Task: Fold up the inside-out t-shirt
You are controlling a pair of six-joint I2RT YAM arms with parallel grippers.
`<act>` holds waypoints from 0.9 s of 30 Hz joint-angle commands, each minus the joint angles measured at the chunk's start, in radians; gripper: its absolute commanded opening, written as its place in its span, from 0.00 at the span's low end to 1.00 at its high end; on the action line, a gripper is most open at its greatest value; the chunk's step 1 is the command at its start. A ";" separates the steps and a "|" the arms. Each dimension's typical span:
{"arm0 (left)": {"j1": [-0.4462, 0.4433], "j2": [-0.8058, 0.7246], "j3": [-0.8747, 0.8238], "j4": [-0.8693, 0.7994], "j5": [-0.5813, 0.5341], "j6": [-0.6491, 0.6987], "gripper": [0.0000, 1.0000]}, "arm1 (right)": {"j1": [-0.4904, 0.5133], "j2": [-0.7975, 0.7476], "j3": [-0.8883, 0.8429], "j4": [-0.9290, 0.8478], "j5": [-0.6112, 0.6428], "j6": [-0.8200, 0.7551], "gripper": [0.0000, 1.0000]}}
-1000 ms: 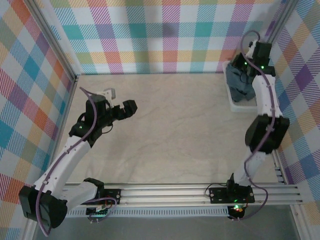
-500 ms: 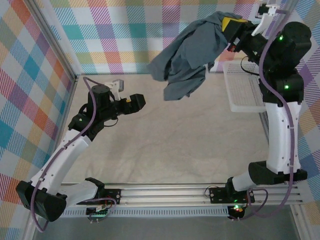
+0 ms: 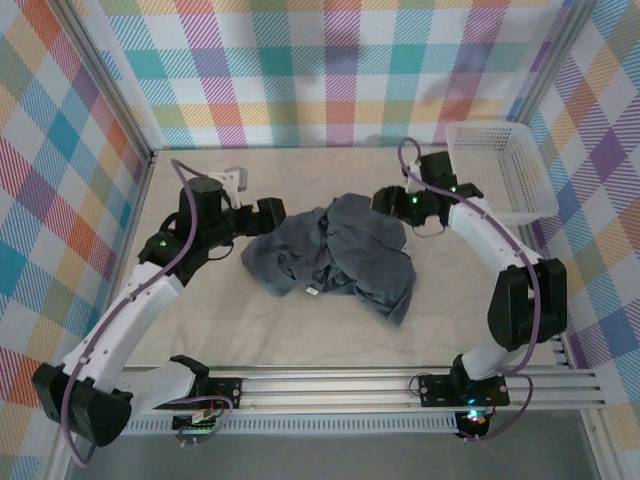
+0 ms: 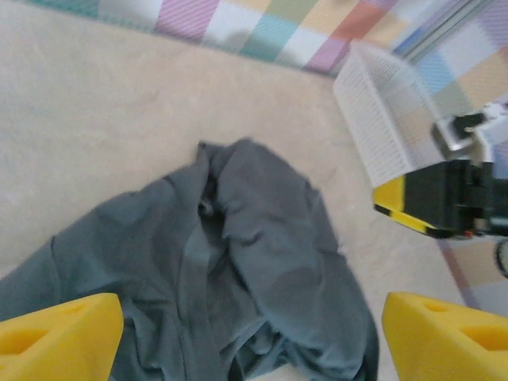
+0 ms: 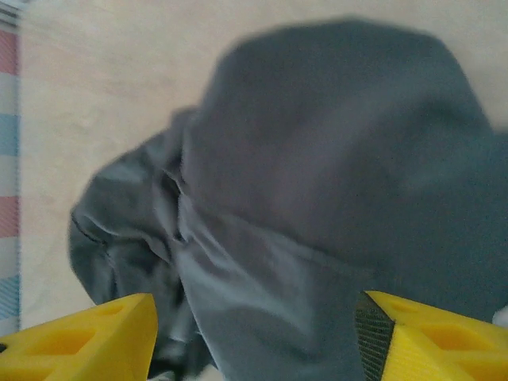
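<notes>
Dark slate-grey, wrinkly inside-out t-shirt [image 3: 335, 258] sits crumpled mid-way across the pale beige surface [image 3: 300, 330], left tool [image 3: 268, 212] and right tool [image 3: 385, 200] flanking it, both with fingers apart and empty, so I'd call this the spreading step: next, each needs an edge to pull flat.

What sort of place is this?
Probably a robot test booth: left arm and right arm bolted to a metal rail, plaid walls boxing in the table, a crumpled t-shirt laid out.
</notes>
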 commanded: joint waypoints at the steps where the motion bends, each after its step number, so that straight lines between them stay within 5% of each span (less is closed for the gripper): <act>1: -0.053 0.104 -0.026 -0.071 0.042 0.023 0.82 | 0.009 -0.100 -0.089 0.015 0.064 0.037 0.65; 4: -0.107 0.149 -0.075 -0.097 -0.049 -0.007 0.80 | 0.060 -0.126 -0.218 0.010 0.109 0.038 0.64; 10: -0.160 0.330 -0.130 -0.002 -0.035 -0.085 0.79 | 0.235 -0.091 -0.323 0.075 0.244 0.024 0.68; 13: -0.185 0.450 -0.098 0.020 -0.106 -0.114 0.68 | 0.288 -0.001 -0.290 0.122 0.294 -0.026 0.68; 14: -0.186 0.469 -0.091 0.022 -0.143 -0.130 0.61 | 0.298 0.031 -0.270 0.121 0.307 -0.044 0.63; 17: -0.183 0.498 -0.036 -0.048 -0.283 -0.163 0.11 | 0.309 0.068 -0.197 0.062 0.385 -0.073 0.00; 18: -0.179 0.487 -0.013 -0.083 -0.315 -0.161 0.00 | 0.308 0.039 -0.192 0.054 0.411 -0.082 0.00; 27: -0.070 0.131 0.224 -0.346 -0.448 -0.071 0.00 | 0.246 -0.464 -0.143 0.018 0.704 -0.218 0.00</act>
